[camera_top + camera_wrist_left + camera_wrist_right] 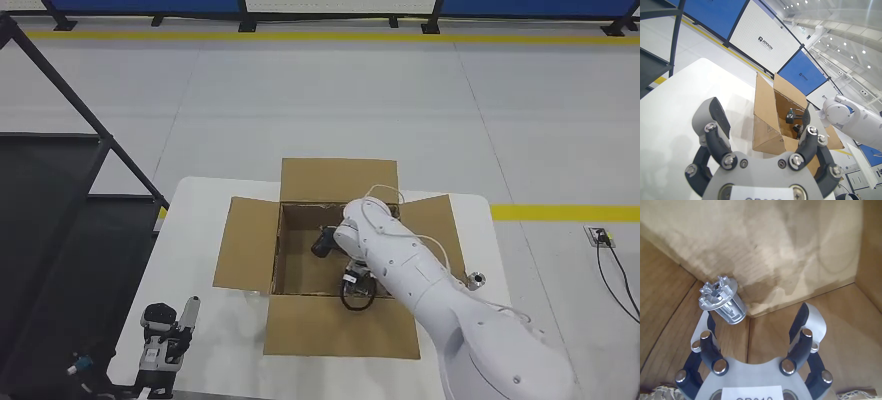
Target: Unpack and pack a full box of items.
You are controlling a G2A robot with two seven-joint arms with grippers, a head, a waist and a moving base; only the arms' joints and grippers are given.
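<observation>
One small part stood near the bench's right edge, so unpacking seemed begun. A finned metal part lay in the box just beside the spread right jaws. The left jaws were spread too.

A pale grey floor is being crossed at twelve o'clock by a yellow line, and a shorter yellow stripe is being shown at three o'clock. The white table is being flanked at nine o'clock by a black rack. Blue and white wall panels are being lit by round ceiling lamps.
</observation>
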